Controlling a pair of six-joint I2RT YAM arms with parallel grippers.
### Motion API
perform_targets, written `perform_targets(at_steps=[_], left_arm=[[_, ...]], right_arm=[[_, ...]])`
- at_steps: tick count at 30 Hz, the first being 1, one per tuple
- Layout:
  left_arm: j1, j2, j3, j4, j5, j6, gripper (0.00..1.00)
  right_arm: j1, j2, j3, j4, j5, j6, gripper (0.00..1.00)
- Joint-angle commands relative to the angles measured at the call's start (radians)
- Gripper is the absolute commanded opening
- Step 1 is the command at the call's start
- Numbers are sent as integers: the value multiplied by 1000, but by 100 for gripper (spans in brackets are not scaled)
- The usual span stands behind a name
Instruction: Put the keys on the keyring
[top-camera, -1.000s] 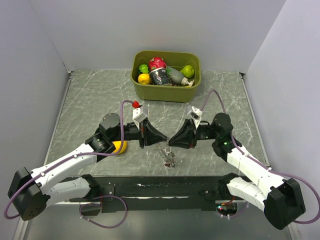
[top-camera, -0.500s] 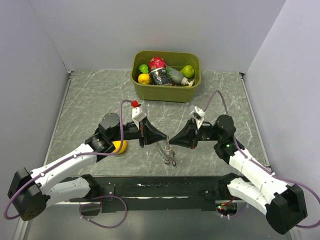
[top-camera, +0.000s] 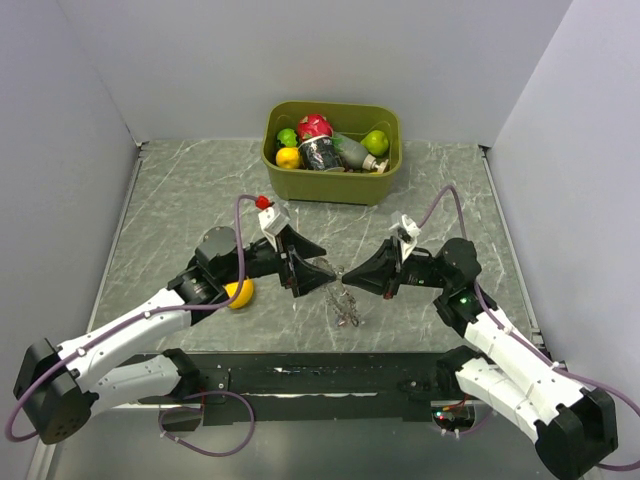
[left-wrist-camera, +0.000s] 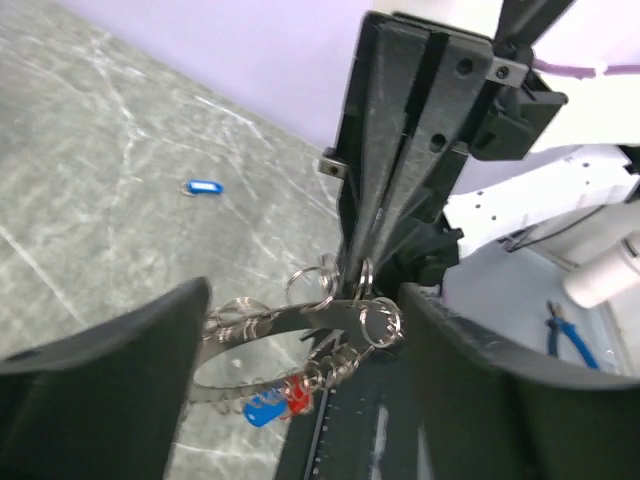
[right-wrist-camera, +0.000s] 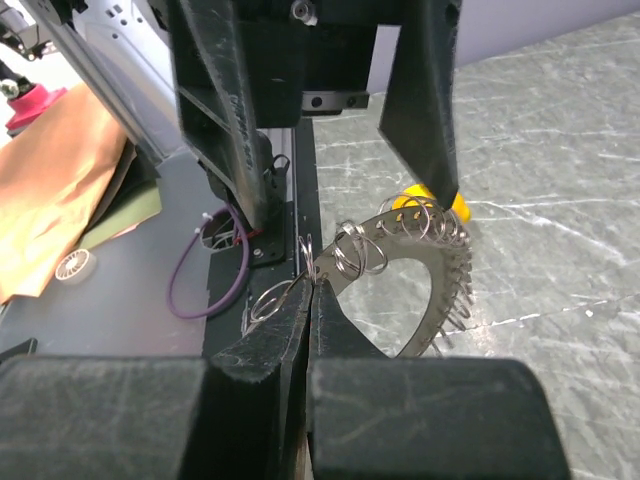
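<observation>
Our right gripper (right-wrist-camera: 310, 288) is pinching the keyring (left-wrist-camera: 275, 318); left gripper (left-wrist-camera: 305, 300) spread wide, ring between its fingers, keys (left-wrist-camera: 280, 403) dangling.

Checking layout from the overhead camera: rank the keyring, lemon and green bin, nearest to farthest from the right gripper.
1. keyring, centre, pinched by the right gripper.
2. lemon, off to the left.
3. green bin, far back, middle.
</observation>
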Motion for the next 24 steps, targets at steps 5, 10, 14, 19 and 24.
perform_targets(at_steps=[5, 10, 14, 19, 24], left_arm=[[1, -55, 3, 66, -25, -24, 94], [0, -51, -9, 157, 96, -36, 79], [0, -25, 0, 176, 174, -38, 64], [0, 17, 14, 195, 237, -48, 58], [1, 52, 29, 173, 239, -34, 54]], right_arm=[[2, -42, -15, 112, 48, 51, 0], [4, -51, -13, 109, 62, 54, 0], [4, -58, -9, 105, 62, 56, 0], [2, -68, -6, 101, 62, 59, 0], [4, -75, 2, 90, 62, 53, 0]])
